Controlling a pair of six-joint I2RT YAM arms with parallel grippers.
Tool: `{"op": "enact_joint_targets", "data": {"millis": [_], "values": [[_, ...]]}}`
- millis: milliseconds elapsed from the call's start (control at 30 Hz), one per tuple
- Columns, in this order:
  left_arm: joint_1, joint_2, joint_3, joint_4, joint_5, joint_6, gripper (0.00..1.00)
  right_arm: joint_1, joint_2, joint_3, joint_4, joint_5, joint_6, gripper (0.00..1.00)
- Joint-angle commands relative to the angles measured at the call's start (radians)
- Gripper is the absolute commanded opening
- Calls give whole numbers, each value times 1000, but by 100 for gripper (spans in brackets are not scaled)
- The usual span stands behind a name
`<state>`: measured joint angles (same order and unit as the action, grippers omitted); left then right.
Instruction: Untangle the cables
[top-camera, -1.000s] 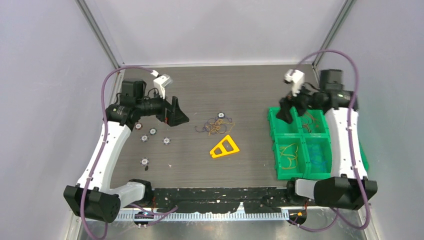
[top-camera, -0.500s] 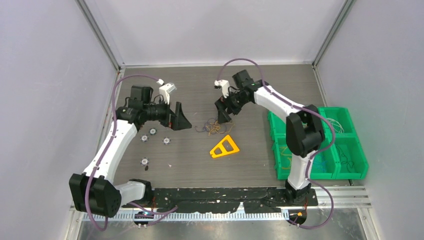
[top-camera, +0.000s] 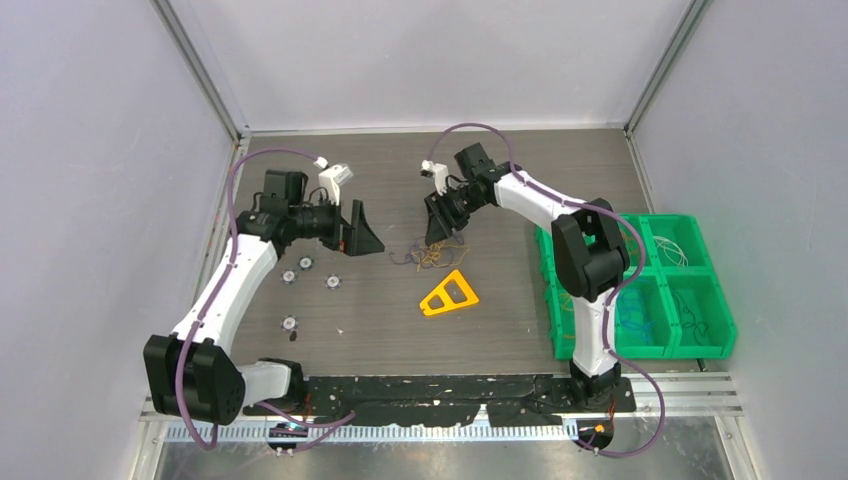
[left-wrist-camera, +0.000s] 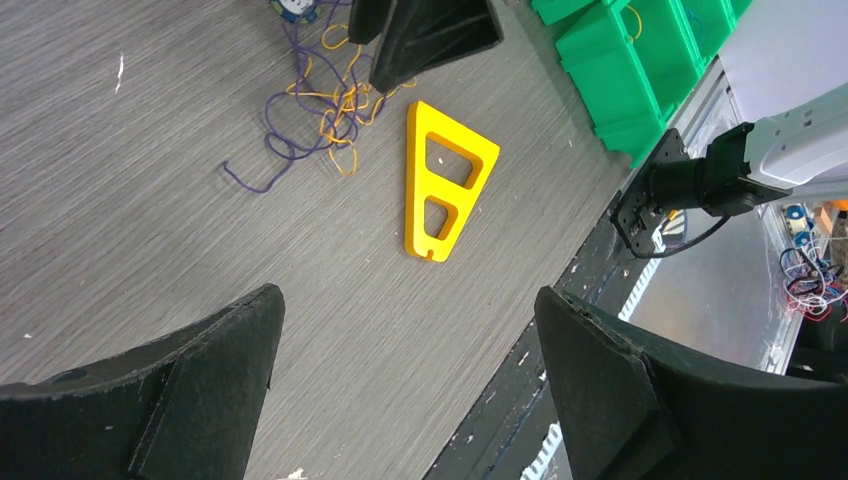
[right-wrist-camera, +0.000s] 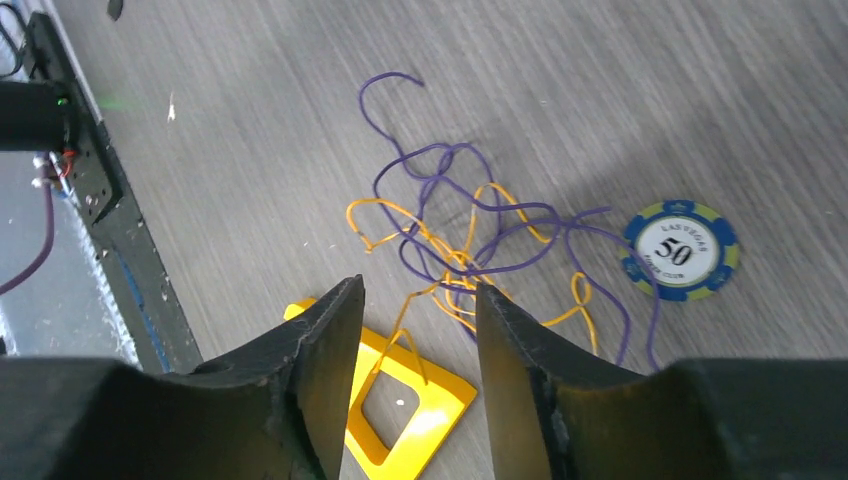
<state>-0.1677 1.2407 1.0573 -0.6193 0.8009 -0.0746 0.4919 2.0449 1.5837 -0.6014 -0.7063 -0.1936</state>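
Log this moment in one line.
right claw: open, over the wires | left claw: open, empty, apart from wires | wires: tangled, orange with purple

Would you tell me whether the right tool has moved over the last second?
Yes. The right tool swung left from above the green bins to the cables.

poker chip (right-wrist-camera: 681, 250) — "LAS VEGAS" | "50" — white centre

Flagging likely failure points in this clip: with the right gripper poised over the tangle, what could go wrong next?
1. The right gripper hangs over the knot of the cables, where purple and orange cross; closing there may pinch several strands and tighten it.
2. An orange loop seems to overlap the yellow triangle, so a pull could drag it.
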Motion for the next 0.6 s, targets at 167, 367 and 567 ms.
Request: {"op": "enact_joint_targets", "data": {"millis": [167,367,567], "values": [[13,17,20,67,13,-43,98,14,-59,-5,-32,-20,-16,59],[17,10,22,41,17,-14,97,12,-60,-4,-73,101,-101,56],[23,26,12,65,36,-25,96,0,-83,-35,-120,84,-167,64]]}}
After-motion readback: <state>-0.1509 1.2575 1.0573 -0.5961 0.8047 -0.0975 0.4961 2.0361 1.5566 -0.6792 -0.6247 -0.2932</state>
